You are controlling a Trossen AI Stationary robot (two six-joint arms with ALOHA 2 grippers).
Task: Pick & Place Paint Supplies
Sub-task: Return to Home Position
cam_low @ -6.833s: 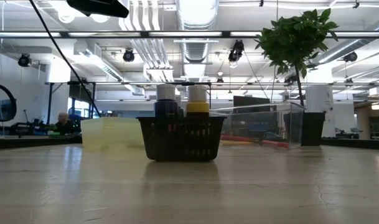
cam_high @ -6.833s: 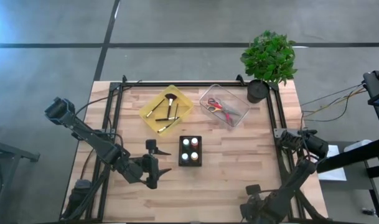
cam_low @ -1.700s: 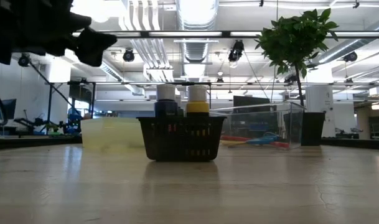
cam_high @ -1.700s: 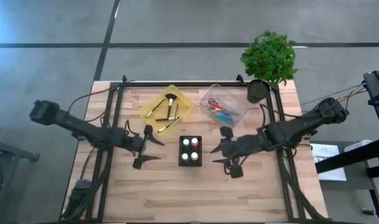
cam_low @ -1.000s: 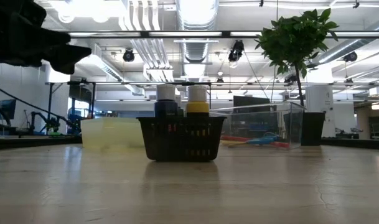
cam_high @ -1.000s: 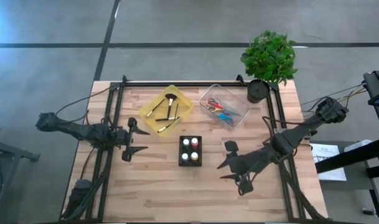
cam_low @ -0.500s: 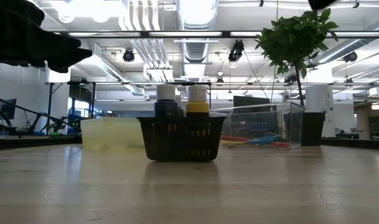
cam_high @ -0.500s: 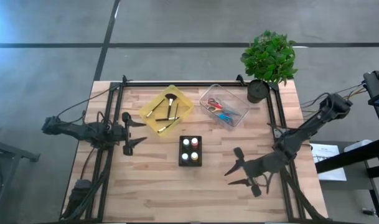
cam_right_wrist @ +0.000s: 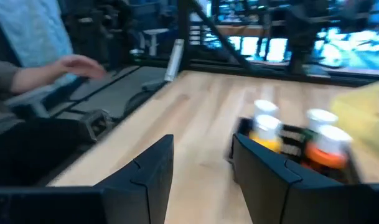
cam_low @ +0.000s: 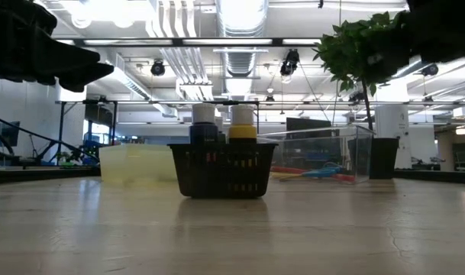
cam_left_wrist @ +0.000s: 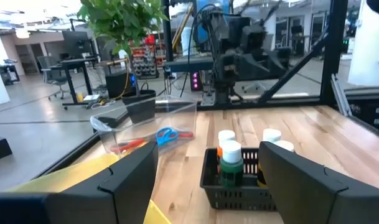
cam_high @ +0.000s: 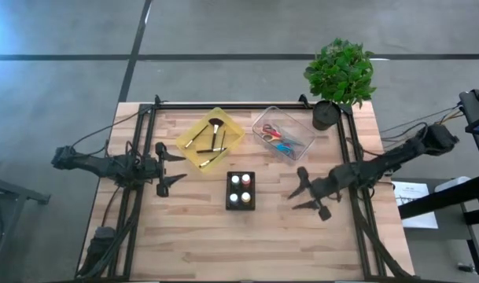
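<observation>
Several small paint bottles (cam_high: 240,189) stand upright in a black basket (cam_high: 240,203) at the table's middle. Thin brushes (cam_high: 210,140) lie in a yellow tray (cam_high: 189,140) behind it. Scissors (cam_high: 280,134) lie in a clear bin (cam_high: 300,141). My left gripper (cam_high: 175,168) hovers open left of the basket (cam_left_wrist: 239,183), facing it. My right gripper (cam_high: 296,192) hovers open right of the basket (cam_right_wrist: 289,146), also facing it. Neither holds anything.
A potted plant (cam_high: 340,75) stands at the far right corner. Black frame rails (cam_high: 149,126) run along the table's left, far and right sides. A person's hand (cam_right_wrist: 77,65) shows beyond the table in the right wrist view. Bare wood (cam_high: 239,244) lies near the front edge.
My right gripper has risen from the near right and moved toward the far edge, and now stands level right of the basket. My left gripper has shifted well toward the far left, then kept still. Blue-handled scissors have been added to the clear bin; nothing else on the table has moved.
</observation>
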